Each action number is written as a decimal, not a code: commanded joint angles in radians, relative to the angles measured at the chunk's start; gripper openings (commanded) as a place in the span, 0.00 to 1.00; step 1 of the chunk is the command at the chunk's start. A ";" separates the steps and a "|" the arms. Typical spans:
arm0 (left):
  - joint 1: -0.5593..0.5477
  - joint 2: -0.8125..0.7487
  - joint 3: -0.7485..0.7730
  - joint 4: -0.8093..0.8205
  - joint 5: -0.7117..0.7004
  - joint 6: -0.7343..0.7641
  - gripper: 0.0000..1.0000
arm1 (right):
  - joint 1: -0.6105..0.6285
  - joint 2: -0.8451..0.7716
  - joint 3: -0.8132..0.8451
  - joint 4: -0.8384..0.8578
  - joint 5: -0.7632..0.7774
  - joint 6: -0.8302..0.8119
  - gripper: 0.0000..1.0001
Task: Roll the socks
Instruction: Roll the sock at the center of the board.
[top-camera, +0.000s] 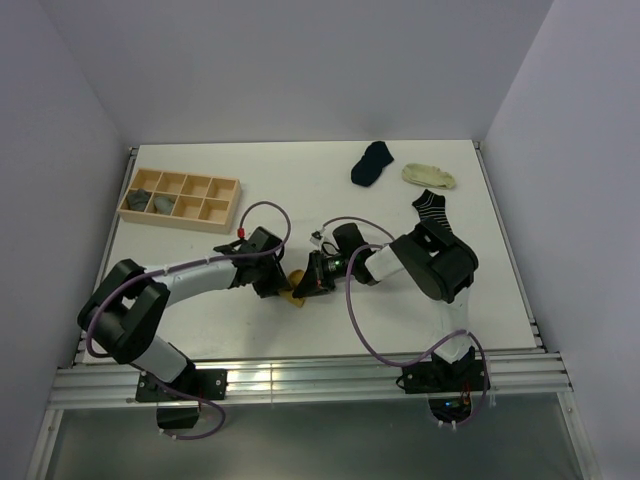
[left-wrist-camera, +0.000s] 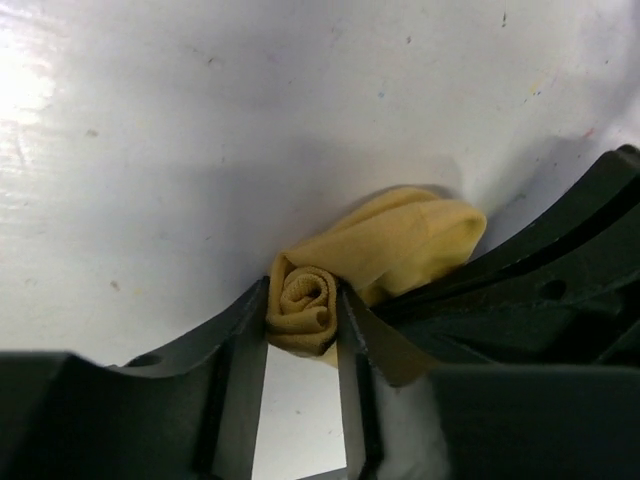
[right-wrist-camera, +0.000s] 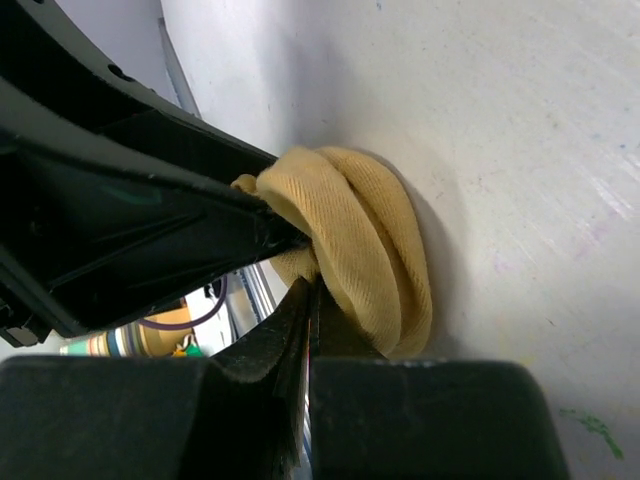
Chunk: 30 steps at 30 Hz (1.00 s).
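Fingers of the left gripper (left-wrist-camera: 302, 300) clasped the coiled end of the mustard sock (left-wrist-camera: 400, 240), near the middle of the table's (top-camera: 260, 330) near edge. Right gripper (right-wrist-camera: 306, 300), jaws closed, pressed its tips into the folds from the opposite side. Likely hazard: the far end lay loose and unrolled, so either arm pulling away could let the soft coil spring open.

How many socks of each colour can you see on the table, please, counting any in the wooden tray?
mustard-yellow sock: 1
navy sock: 1
cream sock: 1
black-and-white striped sock: 1
grey socks, in the wooden tray: 2
Total: 6 socks
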 joint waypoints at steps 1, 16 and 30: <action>-0.003 0.055 0.020 -0.030 -0.025 0.014 0.35 | -0.014 0.016 -0.003 -0.124 0.153 -0.075 0.00; -0.003 0.200 0.204 -0.222 -0.013 0.139 0.00 | 0.126 -0.445 -0.073 -0.335 0.660 -0.434 0.38; -0.003 0.303 0.356 -0.316 0.005 0.254 0.00 | 0.457 -0.407 0.000 -0.341 1.099 -0.667 0.42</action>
